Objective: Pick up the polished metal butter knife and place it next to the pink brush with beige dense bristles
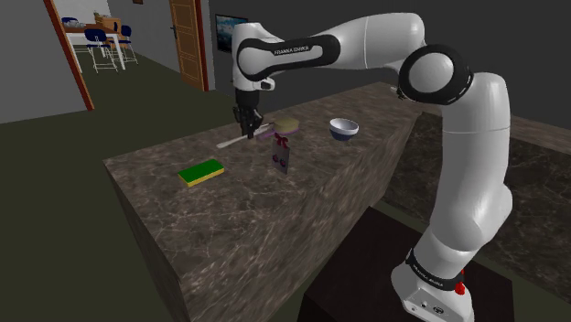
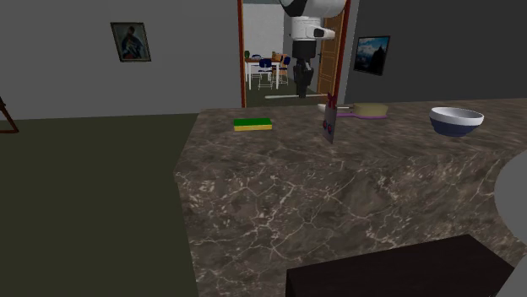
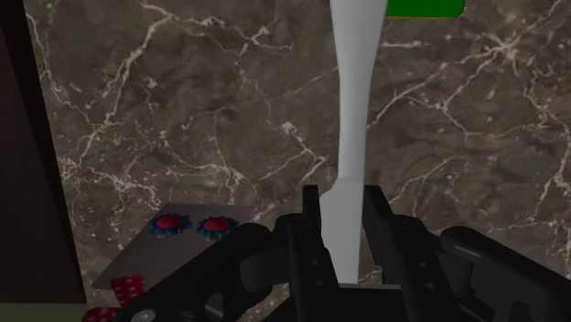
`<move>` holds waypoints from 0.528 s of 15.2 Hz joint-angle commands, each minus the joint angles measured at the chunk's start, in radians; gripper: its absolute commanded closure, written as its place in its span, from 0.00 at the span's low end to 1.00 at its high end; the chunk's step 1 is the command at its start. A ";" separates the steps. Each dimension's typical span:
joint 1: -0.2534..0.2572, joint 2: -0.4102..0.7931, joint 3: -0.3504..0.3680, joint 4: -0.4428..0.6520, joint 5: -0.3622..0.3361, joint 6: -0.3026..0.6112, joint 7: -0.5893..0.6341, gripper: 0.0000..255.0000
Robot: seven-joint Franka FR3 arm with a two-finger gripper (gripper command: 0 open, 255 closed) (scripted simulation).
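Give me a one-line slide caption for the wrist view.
Black fingers clasp the pale knife over the marbled counter, its far end near a green sponge.

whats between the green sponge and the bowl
A patterned card stands upright between the sponge and the bowl, with the brush just behind that line, as the second exterior view shows.

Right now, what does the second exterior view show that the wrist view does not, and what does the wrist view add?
The second exterior view gives the bowl, the brush and the white arm. The wrist view gives the fingers clasping the knife on both sides. Both have the pincer, the knife, the green sponge, the patterned card and the stone counter.
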 commanded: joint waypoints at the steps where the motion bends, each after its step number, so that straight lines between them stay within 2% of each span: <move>1: -0.020 0.027 -0.013 0.040 -0.005 -0.013 -0.039 1.00; 5: -0.045 0.106 -0.040 0.166 -0.023 -0.059 -0.109 1.00; 8: -0.057 0.191 -0.062 0.306 -0.039 -0.113 -0.168 1.00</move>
